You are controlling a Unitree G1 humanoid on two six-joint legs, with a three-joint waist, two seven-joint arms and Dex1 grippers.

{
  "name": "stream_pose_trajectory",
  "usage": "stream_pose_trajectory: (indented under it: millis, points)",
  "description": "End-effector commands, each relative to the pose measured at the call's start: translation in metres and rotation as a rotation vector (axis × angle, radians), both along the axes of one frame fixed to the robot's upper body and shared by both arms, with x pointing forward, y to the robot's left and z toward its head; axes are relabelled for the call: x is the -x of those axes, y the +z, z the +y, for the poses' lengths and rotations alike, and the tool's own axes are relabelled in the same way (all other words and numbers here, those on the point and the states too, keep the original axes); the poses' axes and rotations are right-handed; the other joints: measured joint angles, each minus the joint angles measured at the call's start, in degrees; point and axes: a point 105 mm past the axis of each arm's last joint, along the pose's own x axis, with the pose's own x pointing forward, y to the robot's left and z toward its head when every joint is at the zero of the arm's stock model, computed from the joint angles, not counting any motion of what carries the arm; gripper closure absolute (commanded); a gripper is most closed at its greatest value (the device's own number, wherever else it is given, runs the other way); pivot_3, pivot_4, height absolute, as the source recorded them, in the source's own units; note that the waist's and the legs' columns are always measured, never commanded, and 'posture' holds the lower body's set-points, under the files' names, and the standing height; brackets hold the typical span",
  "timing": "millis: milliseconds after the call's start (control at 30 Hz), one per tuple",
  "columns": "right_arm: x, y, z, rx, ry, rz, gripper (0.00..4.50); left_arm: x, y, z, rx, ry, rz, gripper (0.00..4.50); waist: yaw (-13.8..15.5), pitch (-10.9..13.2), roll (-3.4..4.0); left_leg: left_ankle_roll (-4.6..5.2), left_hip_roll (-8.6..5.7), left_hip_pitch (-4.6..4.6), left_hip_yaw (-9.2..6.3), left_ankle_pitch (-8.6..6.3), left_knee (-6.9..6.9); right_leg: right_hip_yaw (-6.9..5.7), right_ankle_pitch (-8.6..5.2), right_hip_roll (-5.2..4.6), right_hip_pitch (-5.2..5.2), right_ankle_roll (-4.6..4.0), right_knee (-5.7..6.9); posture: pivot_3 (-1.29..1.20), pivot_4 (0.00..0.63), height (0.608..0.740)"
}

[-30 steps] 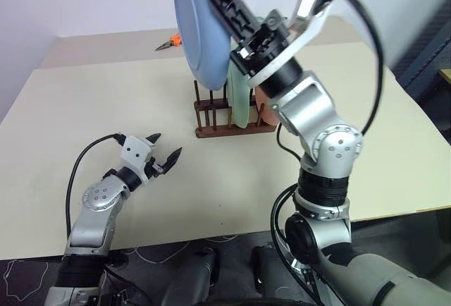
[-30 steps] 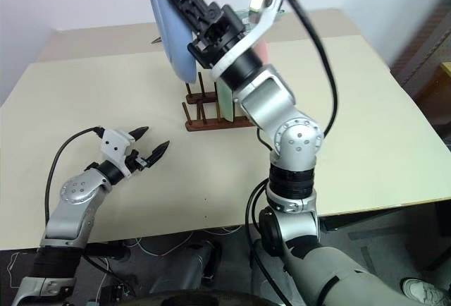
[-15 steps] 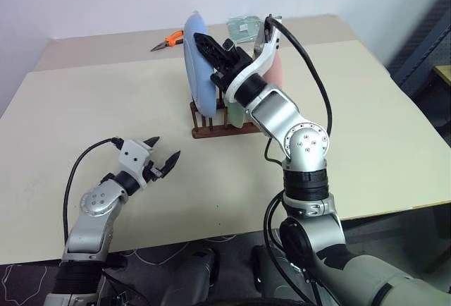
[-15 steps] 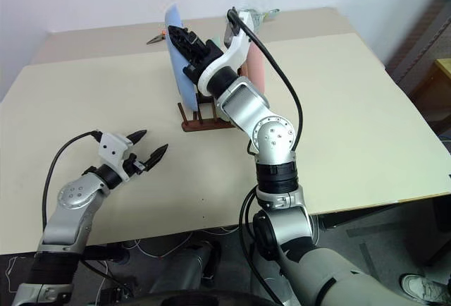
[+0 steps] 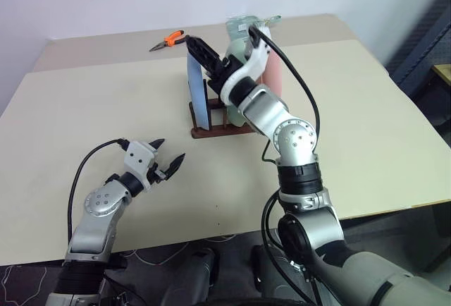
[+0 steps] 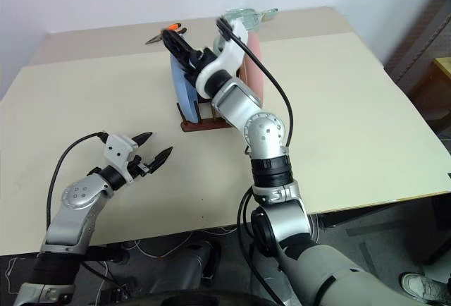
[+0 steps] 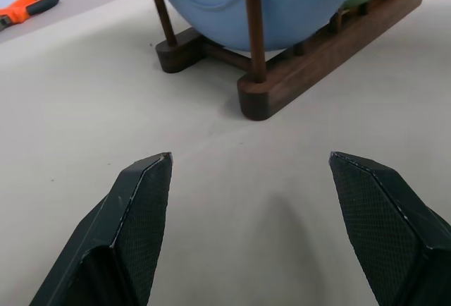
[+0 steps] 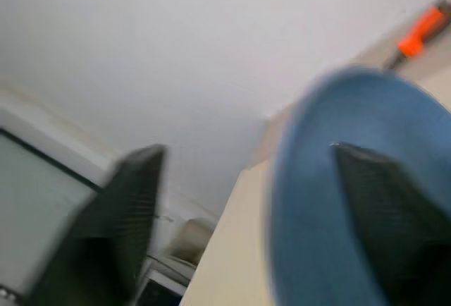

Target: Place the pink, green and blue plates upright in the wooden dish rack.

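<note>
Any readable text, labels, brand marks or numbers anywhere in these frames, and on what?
None. No lettering shows on the blue plate, green plate, pink plate, wooden dish rack, orange-handled pliers or table.

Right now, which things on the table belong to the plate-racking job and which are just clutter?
Job:
- blue plate, upright in the rack
- green plate, racked behind it
- pink plate, racked at the far end
- wooden dish rack
- right gripper, open at the blue plate

Lying about:
- orange pliers
- clear item behind the rack, unidentifiable
</note>
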Motion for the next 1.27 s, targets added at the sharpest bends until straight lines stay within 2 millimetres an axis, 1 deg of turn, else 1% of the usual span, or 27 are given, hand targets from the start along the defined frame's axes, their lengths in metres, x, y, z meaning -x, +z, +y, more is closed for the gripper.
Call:
stream_pose_trajectory:
  millis: [33,133,200,233,300,333,367,400,433,500,533,567,600,633,667,733,833,867,933,1000,1067,1267]
  points:
    - [0.028,0.043,0.013,0.076,0.054,-0.285,0.04,0.003,0.009,-0.005,0.001,-0.017,-0.031,0.85,0.07,0.00,0.00,0.00,0.00,0.00,0.00,0.00,-0.01,0.00,0.00,0.01,-0.02,0.00,0.00,0.00,0.150,0.740]
    - [0.050,0.064,0.009,0.200,0.051,-0.542,0.04,0.004,0.009,-0.007,0.004,-0.021,-0.028,0.85,0.41,0.00,-0.01,0.00,0.00,-0.02,0.00,0.00,0.00,-0.02,0.00,0.01,-0.04,0.00,-0.04,0.00,0.150,0.740]
    - [0.061,0.074,-0.002,0.279,0.027,-0.702,0.04,0.004,0.009,-0.009,0.007,-0.022,-0.028,0.85,0.55,-0.01,-0.02,0.00,0.00,-0.02,0.00,0.00,0.05,-0.05,0.00,0.02,-0.05,0.00,-0.08,0.00,0.150,0.740]
    - [0.066,0.078,-0.012,0.314,0.010,-0.771,0.04,0.004,0.009,-0.010,0.008,-0.023,-0.028,0.85,0.56,-0.02,-0.04,0.00,0.00,-0.02,0.00,-0.01,0.08,-0.06,0.00,0.01,-0.05,0.00,-0.10,0.00,0.150,0.740]
    - [0.069,0.081,-0.028,0.354,-0.017,-0.838,0.04,0.004,0.009,-0.012,0.009,-0.024,-0.028,0.85,0.49,-0.02,-0.04,0.01,0.00,-0.03,0.01,-0.02,0.09,-0.07,0.00,-0.04,0.02,0.01,-0.13,0.00,0.150,0.740]
    - [0.069,0.082,-0.043,0.381,-0.047,-0.861,0.04,0.004,0.009,-0.012,0.009,-0.024,-0.026,0.85,0.48,-0.02,-0.04,0.01,0.00,-0.03,0.01,-0.01,0.08,-0.06,0.01,-0.09,0.10,0.02,-0.12,0.00,0.150,0.740]
    - [0.069,0.080,-0.064,0.422,-0.080,-0.879,0.04,0.004,0.008,-0.012,0.005,-0.024,-0.025,0.85,0.52,-0.04,-0.06,0.01,0.00,-0.03,0.00,-0.01,0.06,-0.06,0.01,-0.09,0.10,0.02,-0.12,0.00,0.150,0.740]
    - [0.068,0.074,-0.086,0.480,-0.110,-0.882,0.04,0.005,0.007,-0.011,0.003,-0.022,-0.023,0.85,0.87,-0.06,-0.13,0.01,0.00,-0.03,0.00,-0.01,0.05,-0.07,0.01,-0.10,0.11,0.02,-0.12,0.00,0.150,0.740]
    - [0.066,0.061,-0.114,0.575,-0.144,-0.857,0.04,0.006,0.006,-0.010,0.000,-0.019,-0.019,0.85,1.12,-0.08,-0.18,0.01,0.00,-0.05,-0.07,-0.02,0.07,-0.15,0.01,-0.12,0.18,0.02,-0.21,0.00,0.150,0.740]
    - [0.062,0.034,-0.158,0.731,-0.183,-0.768,0.04,0.007,0.005,-0.008,-0.004,-0.014,-0.015,0.85,2.11,-0.08,-0.22,0.09,-0.01,-0.06,-0.06,-0.07,0.11,-0.17,0.01,-0.14,0.31,0.02,-0.36,0.00,0.150,0.740]
    - [0.060,0.018,-0.181,0.820,-0.220,-0.712,0.04,0.007,0.003,-0.006,-0.007,-0.009,-0.010,0.85,2.05,-0.05,-0.19,0.17,-0.01,-0.07,-0.04,-0.12,0.16,-0.19,0.00,-0.15,0.36,0.02,-0.43,0.00,0.150,0.740]
    - [0.058,-0.003,-0.206,0.877,-0.241,-0.618,0.04,0.009,0.001,-0.003,-0.014,-0.002,-0.005,0.85,2.08,-0.03,-0.14,0.20,-0.02,-0.08,0.08,-0.14,0.15,-0.11,0.00,-0.19,0.36,0.03,-0.47,0.00,0.150,0.740]
    - [0.060,-0.017,-0.222,0.912,-0.250,-0.556,0.04,0.009,0.000,-0.001,-0.018,0.002,-0.001,0.85,2.09,-0.04,-0.18,0.22,-0.02,-0.09,0.13,-0.14,0.16,-0.10,0.00,-0.22,0.33,0.03,-0.46,0.00,0.150,0.740]
    - [0.061,-0.029,-0.235,0.935,-0.249,-0.503,0.04,0.009,-0.001,0.000,-0.021,0.006,0.002,0.85,1.89,-0.02,-0.15,0.22,0.01,-0.08,0.11,-0.15,0.16,-0.12,0.00,-0.21,0.37,0.04,-0.47,0.00,0.150,0.740]
    - [0.063,-0.048,-0.242,0.967,-0.229,-0.454,0.04,0.010,-0.002,0.003,-0.027,0.014,0.006,0.85,1.68,0.00,-0.06,0.22,0.02,-0.07,0.13,-0.15,0.16,-0.10,0.00,-0.20,0.35,0.03,-0.44,0.00,0.150,0.740]
    - [0.064,-0.070,-0.251,1.002,-0.205,-0.402,0.04,0.010,-0.003,0.006,-0.034,0.021,0.010,0.85,1.24,0.00,-0.06,0.22,0.14,0.01,0.35,-0.15,0.16,-0.07,0.00,-0.26,0.30,0.03,-0.37,0.00,0.150,0.740]
    - [0.057,-0.097,-0.261,1.051,-0.211,-0.347,0.04,0.011,-0.001,0.009,-0.038,0.027,0.010,0.85,0.69,0.01,-0.06,0.21,0.22,0.07,0.42,-0.15,0.19,-0.12,0.03,-0.27,0.32,-0.04,-0.37,0.00,0.150,0.740]
    - [0.054,-0.107,-0.261,1.062,-0.207,-0.333,0.04,0.013,-0.001,0.011,-0.039,0.030,0.010,0.85,0.64,0.01,-0.08,0.21,0.22,0.09,0.42,-0.15,0.20,-0.15,0.03,-0.26,0.36,-0.05,-0.37,0.00,0.150,0.740]
    - [0.048,-0.116,-0.262,1.077,-0.201,-0.325,0.04,0.014,0.000,0.011,-0.042,0.031,0.010,0.85,0.72,0.01,-0.09,0.21,0.22,0.11,0.41,-0.15,0.20,-0.16,0.03,-0.27,0.39,-0.04,-0.39,0.00,0.150,0.740]
    - [0.044,-0.129,-0.258,1.106,-0.176,-0.328,0.04,0.019,-0.001,0.014,-0.049,0.037,0.016,0.85,0.84,0.02,-0.11,0.21,0.21,0.09,0.42,-0.15,0.20,-0.16,0.03,-0.27,0.38,-0.03,-0.40,0.00,0.150,0.740]
    - [0.042,-0.135,-0.253,1.119,-0.152,-0.343,0.04,0.021,-0.001,0.015,-0.052,0.045,0.020,0.85,0.96,0.02,-0.11,0.20,0.21,0.09,0.42,-0.15,0.20,-0.15,0.03,-0.28,0.38,-0.03,-0.41,0.00,0.150,0.740]
    - [0.032,-0.134,-0.245,1.083,-0.157,-0.369,0.04,0.025,-0.001,0.021,-0.054,0.080,0.021,0.85,1.58,0.02,-0.12,0.19,0.20,0.09,0.42,-0.16,0.22,-0.15,0.03,-0.26,0.38,-0.04,-0.41,0.00,0.150,0.740]
